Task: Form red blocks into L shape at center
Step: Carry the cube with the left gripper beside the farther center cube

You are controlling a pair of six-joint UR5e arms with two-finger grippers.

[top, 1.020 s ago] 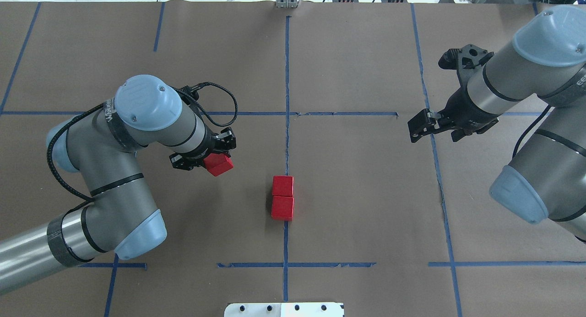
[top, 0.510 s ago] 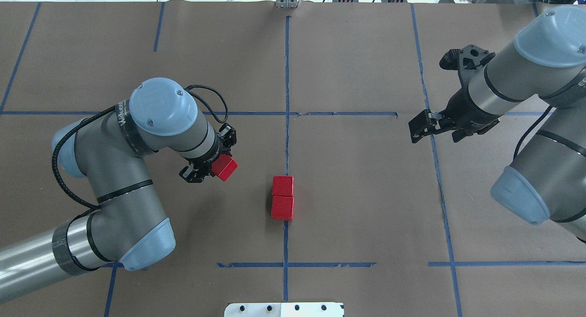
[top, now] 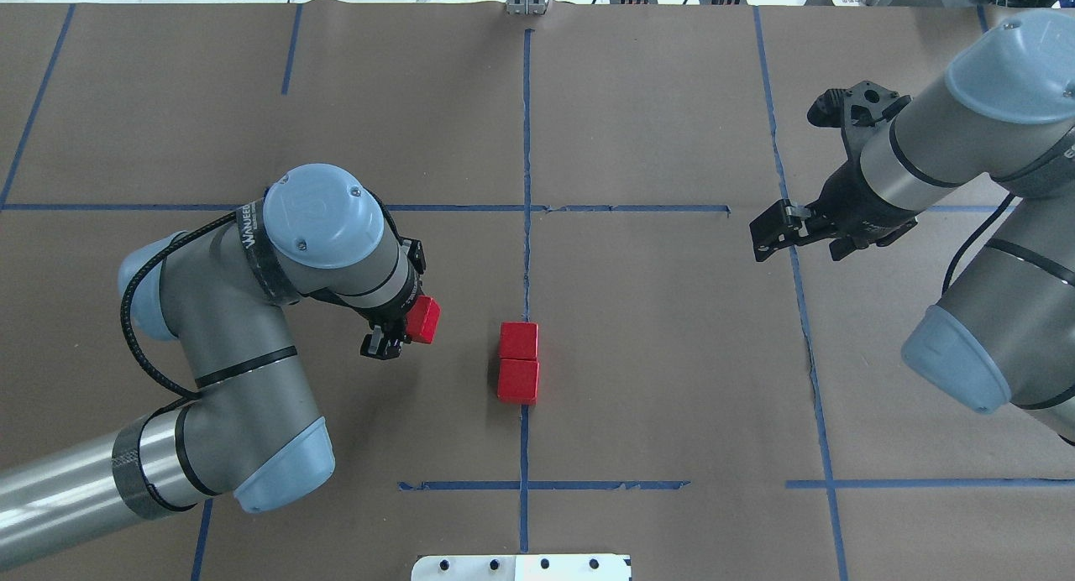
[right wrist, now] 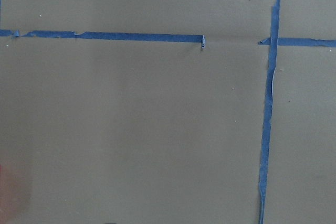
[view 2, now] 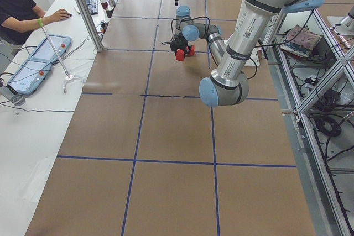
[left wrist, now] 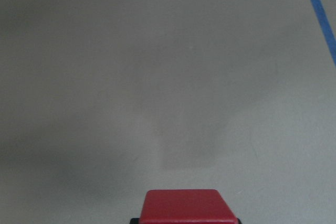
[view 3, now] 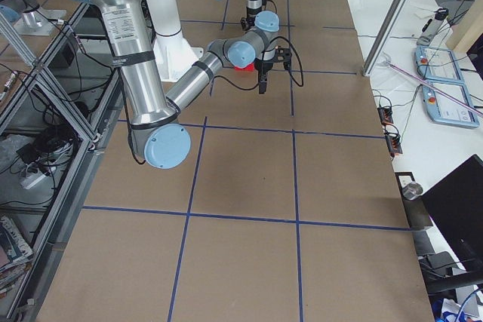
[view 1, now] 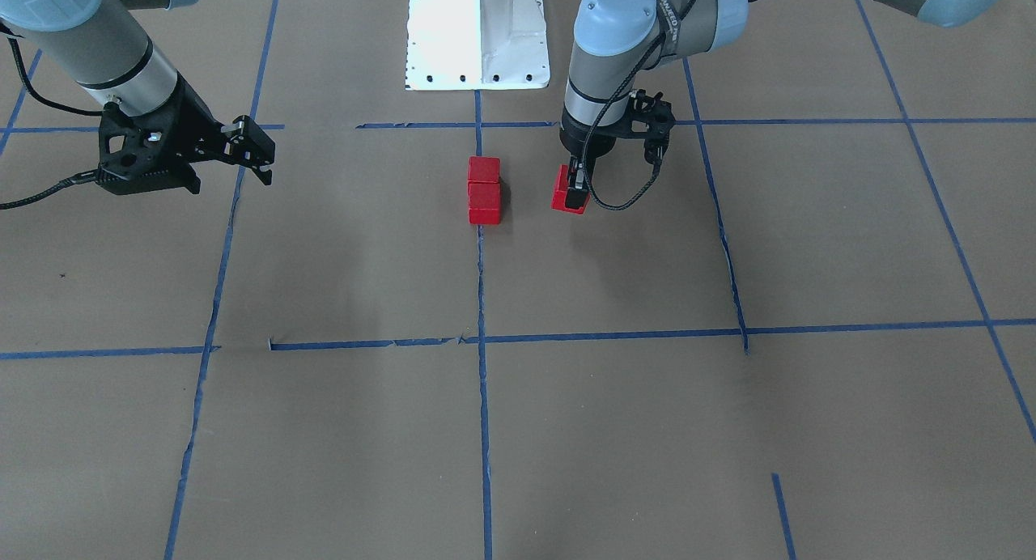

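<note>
Two red blocks (top: 518, 341) (top: 517, 380) lie touching in a short line on the centre tape line; they also show in the front view (view 1: 483, 171) (view 1: 485, 203). My left gripper (top: 413, 322) is shut on the third red block (top: 424, 318) to the left of the pair, apart from it. In the front view this gripper (view 1: 573, 193) holds the block (view 1: 562, 198) close above the paper. The left wrist view shows the block's top (left wrist: 184, 206) at the bottom edge. My right gripper (top: 768, 231) is open and empty, far to the right.
Brown paper with blue tape grid lines (top: 527, 170) covers the table. The white robot base (view 1: 477, 34) stands at the near edge behind the pair. An operator (view 2: 25, 12) sits at a side desk beyond the table.
My left arm has swung right and toward the block pair, carrying the red block and turning it. The right arm and the two centre blocks have not moved.
</note>
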